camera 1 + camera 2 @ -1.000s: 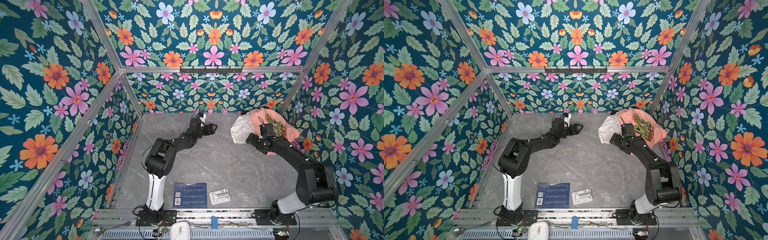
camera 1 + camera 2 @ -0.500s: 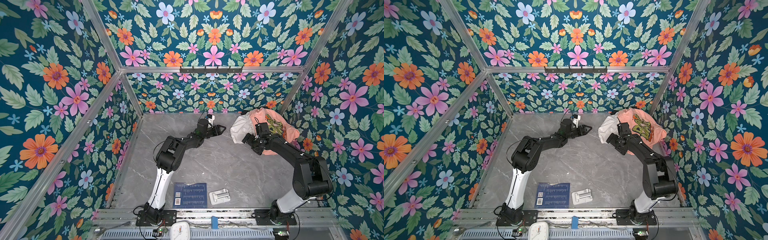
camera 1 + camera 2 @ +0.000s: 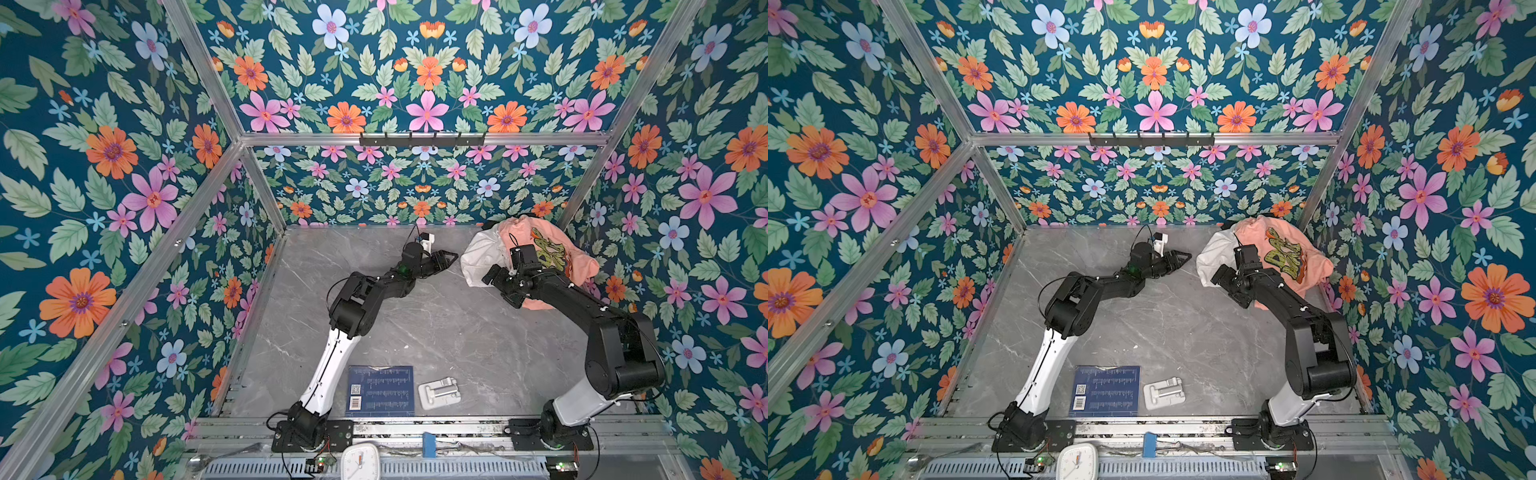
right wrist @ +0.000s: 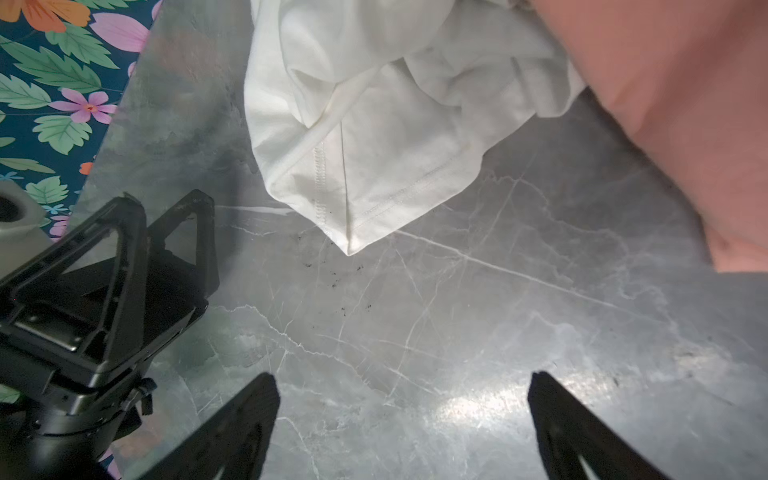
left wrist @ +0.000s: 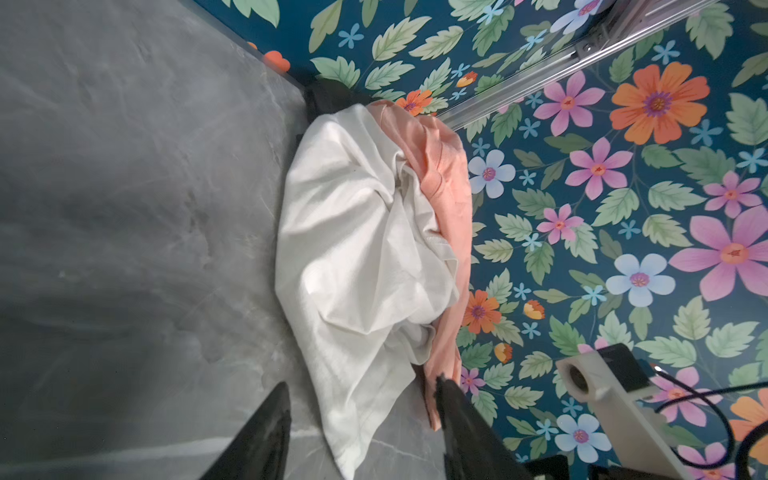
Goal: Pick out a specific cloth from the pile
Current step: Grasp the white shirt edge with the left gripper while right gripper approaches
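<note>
The pile sits in the back right corner in both top views. The cloth [image 3: 480,255] [image 3: 1212,255] is white and wrinkled, on the pile's left side, partly under the peach-orange shirt [image 3: 557,257] with its yellow-green graphic. A black garment [image 5: 332,93] peeks out behind. My left gripper [image 3: 453,257] [image 5: 361,382] is open just left of the cloth, whose lower corner [image 5: 353,415] shows between the fingers. My right gripper [image 3: 490,276] [image 4: 403,382] stands wide open over bare table, just short of the cloth's hem [image 4: 365,199].
A blue book [image 3: 380,390] and a white plastic part [image 3: 439,392] lie near the table's front edge. A white clock [image 3: 360,461] sits on the front rail. The floral back and right walls stand close around the pile.
My left gripper has travelled right across the table to the white cloth, its jaws narrowing. My right gripper has shifted a little left along the pile's near edge and stays wide open.
</note>
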